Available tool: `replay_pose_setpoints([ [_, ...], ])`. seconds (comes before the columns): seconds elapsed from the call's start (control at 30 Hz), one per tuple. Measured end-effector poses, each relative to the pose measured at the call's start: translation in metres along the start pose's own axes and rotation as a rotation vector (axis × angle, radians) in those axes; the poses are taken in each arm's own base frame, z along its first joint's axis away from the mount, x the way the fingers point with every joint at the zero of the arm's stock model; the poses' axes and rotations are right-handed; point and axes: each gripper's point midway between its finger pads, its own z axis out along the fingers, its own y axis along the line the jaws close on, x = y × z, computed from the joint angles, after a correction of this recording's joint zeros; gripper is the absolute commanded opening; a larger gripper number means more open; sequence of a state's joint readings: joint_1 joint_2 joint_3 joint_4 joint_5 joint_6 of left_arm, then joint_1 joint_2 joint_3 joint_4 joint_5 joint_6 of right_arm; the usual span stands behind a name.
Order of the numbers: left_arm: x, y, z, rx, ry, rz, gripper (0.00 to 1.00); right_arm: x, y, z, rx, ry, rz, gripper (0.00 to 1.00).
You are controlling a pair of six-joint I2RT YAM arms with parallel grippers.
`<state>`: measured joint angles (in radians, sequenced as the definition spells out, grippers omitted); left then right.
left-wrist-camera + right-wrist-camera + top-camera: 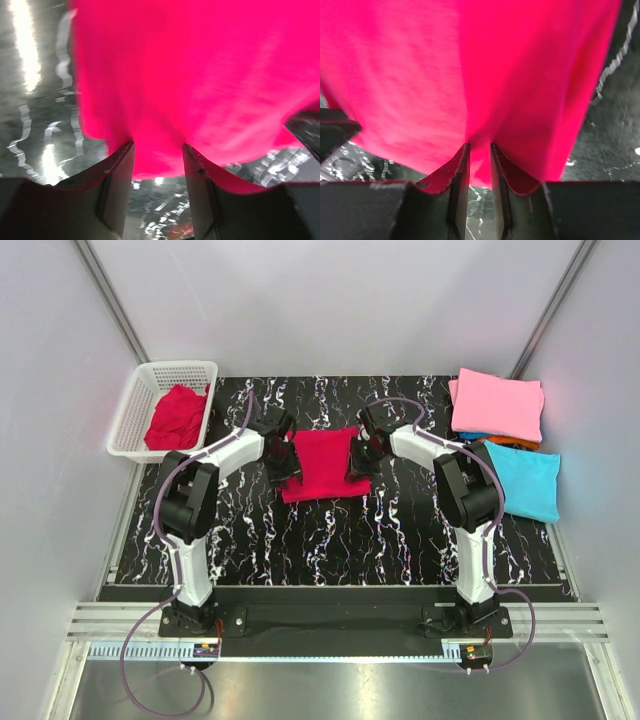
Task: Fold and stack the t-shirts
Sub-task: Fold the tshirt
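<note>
My left tool [285,466] and right tool [358,462] are part open over opposite sides of the soft, rectangular crimson cloth t-shirt [322,466]. Open glossy black marbled counter [330,540] surrounds it.

plain pale walls [330,300] enclose a black marbled table [330,540]; metal rails [560,620] front it.

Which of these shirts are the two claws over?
The red t-shirt mid-table, under the left gripper and right gripper; the other red one lies crumpled in the basket.
</note>
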<state>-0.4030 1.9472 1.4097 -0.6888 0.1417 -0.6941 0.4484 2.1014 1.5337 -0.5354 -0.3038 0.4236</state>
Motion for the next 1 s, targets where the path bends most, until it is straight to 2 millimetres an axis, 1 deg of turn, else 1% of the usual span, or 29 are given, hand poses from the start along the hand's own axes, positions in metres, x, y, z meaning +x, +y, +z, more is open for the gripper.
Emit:
replay_pose_setpoints([
  [0.07, 0.005, 0.014, 0.006, -0.060, 0.010, -0.013, 0.48, 0.008, -0.009, 0.004, 0.014, 0.018, 0.025, 0.28],
  [0.17, 0.013, 0.028, 0.014, -0.123, 0.035, -0.026, 0.48, 0.007, -0.011, 0.003, 0.013, 0.004, 0.048, 0.28],
  [0.57, 0.015, 0.032, 0.017, -0.201, 0.015, -0.019, 0.46, 0.005, -0.017, -0.001, 0.029, -0.032, 0.095, 0.27],
  [0.67, 0.015, 0.032, 0.016, -0.205, 0.011, -0.016, 0.47, 0.005, -0.023, -0.010, 0.071, -0.055, 0.090, 0.23],
  [0.77, 0.015, 0.035, 0.012, -0.222, -0.002, -0.010, 0.48, 0.003, -0.033, -0.028, 0.132, -0.086, 0.078, 0.25],
  [0.83, 0.016, 0.041, 0.008, -0.245, -0.006, -0.004, 0.48, -0.006, -0.035, -0.044, 0.157, -0.131, 0.067, 0.31],
  [0.87, 0.017, 0.045, 0.004, -0.258, -0.007, 0.003, 0.48, -0.011, -0.035, -0.053, 0.159, -0.155, 0.063, 0.42],
  [0.93, 0.017, 0.047, -0.002, -0.263, -0.015, 0.010, 0.49, -0.022, -0.037, -0.070, 0.163, -0.203, 0.056, 0.52],
  [0.97, 0.017, 0.047, -0.007, -0.263, -0.022, 0.013, 0.49, -0.027, -0.039, -0.075, 0.162, -0.218, 0.061, 0.61],
  [1.0, 0.017, 0.047, -0.013, -0.259, -0.029, 0.016, 0.49, -0.032, -0.041, -0.079, 0.160, -0.231, 0.066, 0.67],
])
